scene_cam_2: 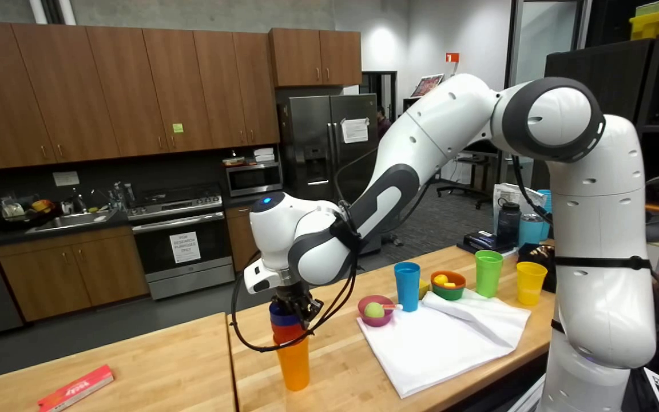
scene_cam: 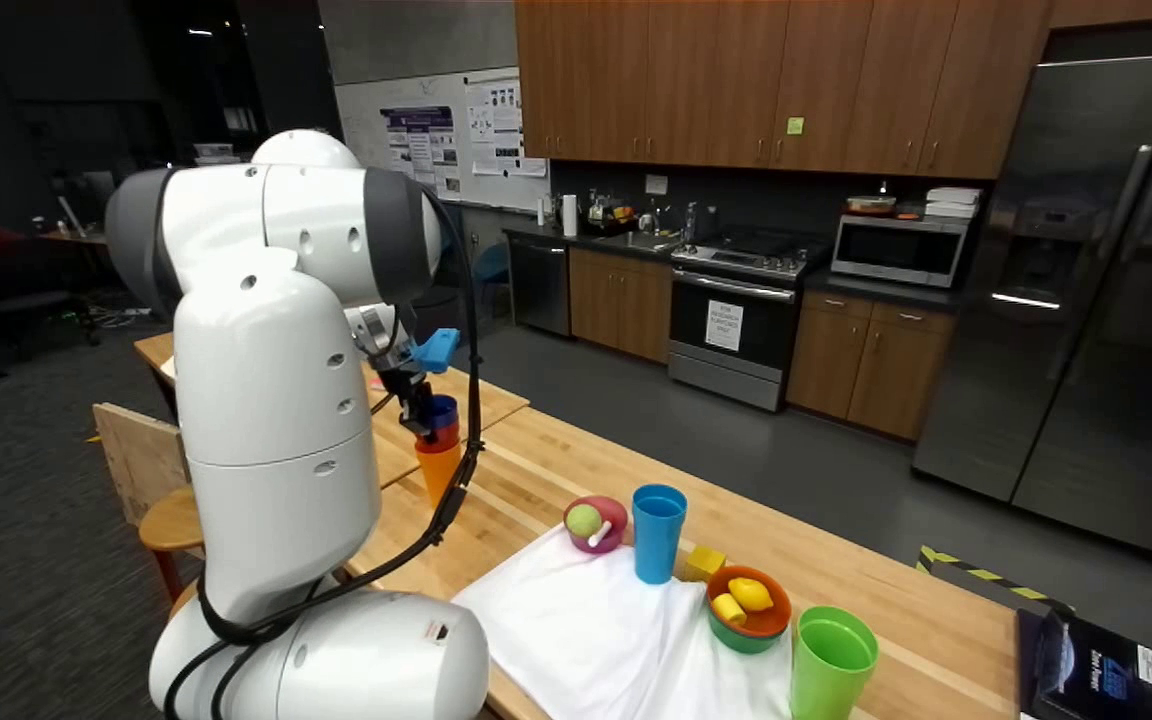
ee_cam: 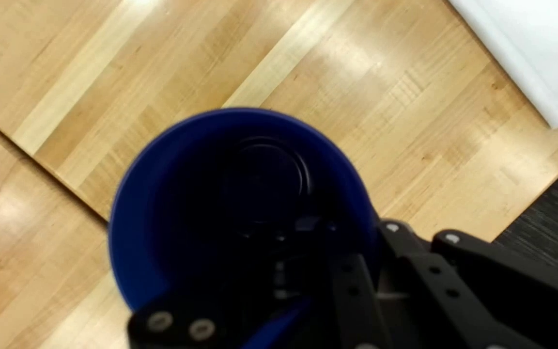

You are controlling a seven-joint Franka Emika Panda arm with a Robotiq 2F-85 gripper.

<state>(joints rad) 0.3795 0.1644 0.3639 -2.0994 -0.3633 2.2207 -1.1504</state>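
A dark blue cup (scene_cam_2: 280, 318) sits at the top of a stack, nested in a red cup (scene_cam_2: 287, 333) above an orange cup (scene_cam_2: 295, 369). The stack stands upright on the wooden table. The blue cup's open mouth also shows in the wrist view (ee_cam: 136, 228); I see down to its dark bottom. My gripper (scene_cam_2: 302, 312) is at the blue cup's rim, pointing down. In the wrist view, the gripper (ee_cam: 378, 242) has dark finger parts inside the cup and others just outside its right wall. The inner fingertip is lost in shadow, so I cannot tell whether the fingers pinch the wall.
A white cloth (scene_cam_2: 444, 337) lies beside the stack. Around it stand a magenta bowl (scene_cam_2: 370, 320) with a green ball, a light blue cup (scene_cam_2: 408, 286), an orange-and-green bowl (scene_cam_2: 448, 292), a green cup (scene_cam_2: 488, 274) and a yellow cup (scene_cam_2: 530, 284). A red box (scene_cam_2: 76, 390) lies on the adjoining table.
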